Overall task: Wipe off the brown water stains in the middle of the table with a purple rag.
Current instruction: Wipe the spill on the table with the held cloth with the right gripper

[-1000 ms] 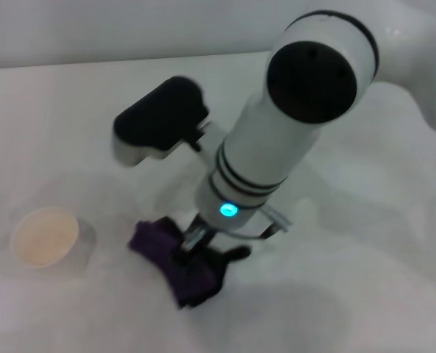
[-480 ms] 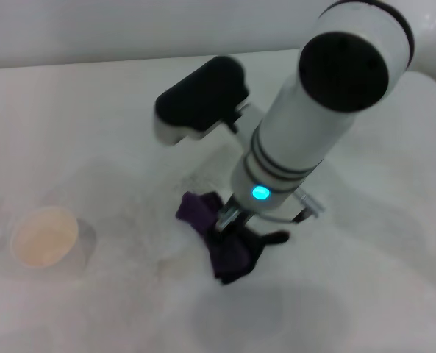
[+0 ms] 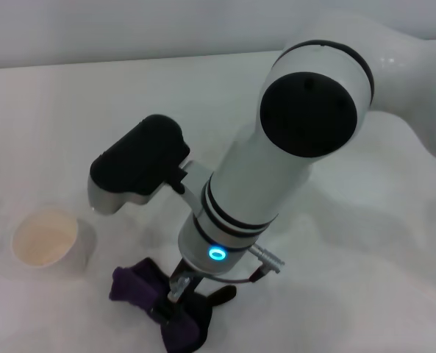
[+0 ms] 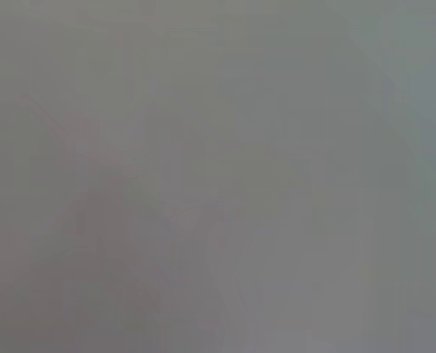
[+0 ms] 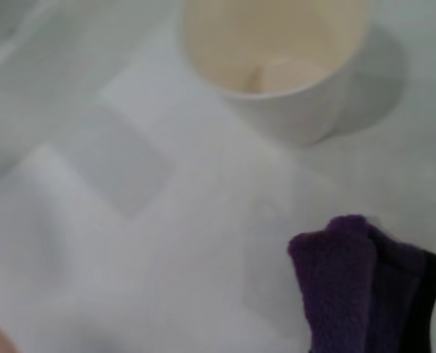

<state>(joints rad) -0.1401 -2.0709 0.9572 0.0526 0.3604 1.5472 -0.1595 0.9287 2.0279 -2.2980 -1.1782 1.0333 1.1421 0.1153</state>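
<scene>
Right hand: the right hand (image 3: 175, 298) was down at the near edge of the surface, at the end of the big white arm (image 3: 276, 176) that reached in from the right; its fingers were clamped together on the purple rag.
Purple rag: the purple rag (image 3: 140, 287) lay bunched on the surface under the hand, one lobe sticking out to the left of it and a darker fold trailing toward the near edge; in the right wrist view the rag (image 5: 350, 283) showed as a thick purple roll with black edging.
Wrist camera: a black camera housing (image 3: 137, 163) stood out from the arm above the rag, on its left side.
Cup: a white paper cup (image 3: 48, 239) stood upright near the rag's left, not touching it; from the wrist view the cup (image 5: 276, 62) looked pale cream inside.
Brown water stains: I could not make out any brown puddle on the bare surface around the rag; whether any lay beneath the cloth or the arm I could not tell.
Surface: the white surface (image 3: 70, 110) ran wide behind and to either side, faintly mottled with grey.
Left hand: the left hand was nowhere in sight, and its wrist view gave only a flat grey blur.
</scene>
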